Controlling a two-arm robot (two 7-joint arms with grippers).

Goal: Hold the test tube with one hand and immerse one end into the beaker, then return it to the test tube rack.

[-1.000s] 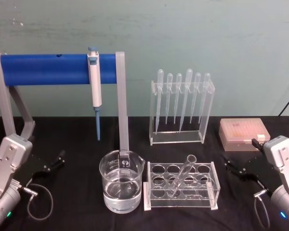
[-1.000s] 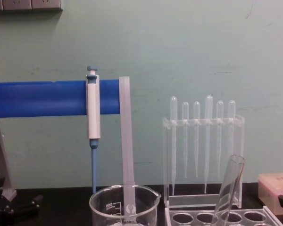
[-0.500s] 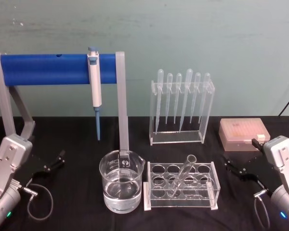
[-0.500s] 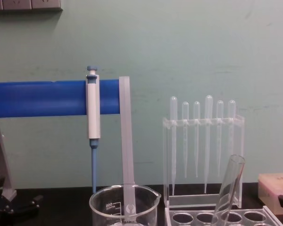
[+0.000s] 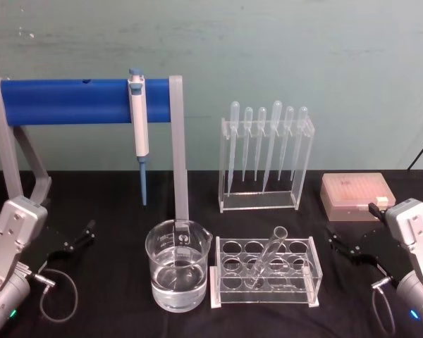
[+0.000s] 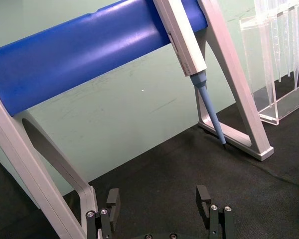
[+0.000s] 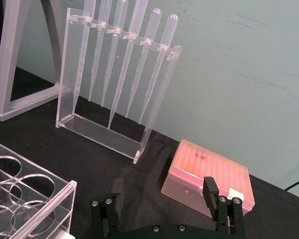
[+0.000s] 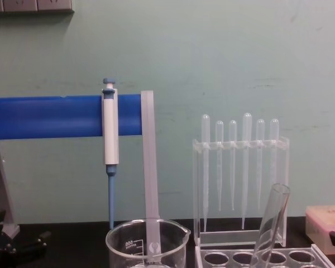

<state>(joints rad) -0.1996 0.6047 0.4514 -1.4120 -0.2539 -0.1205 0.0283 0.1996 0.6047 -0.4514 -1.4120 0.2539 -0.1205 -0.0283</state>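
Head view: test tube [image 5: 266, 257] leans in the rack [image 5: 296, 292]; left gripper [image 6: 158, 199] and right gripper [image 7: 163, 191] sit spread, empty; dipping looks unstarted.

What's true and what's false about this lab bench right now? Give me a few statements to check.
1. The clear glass test tube leans in the clear rack with round holes. True.
2. The wide clear glass beaker is empty. False: it holds clear liquid.
3. The fingers of the black right gripper grip the test tube. False: it and the black left gripper are both open, apart from the tube.
4. The white-and-blue pipettor hangs on the blue bar. True.
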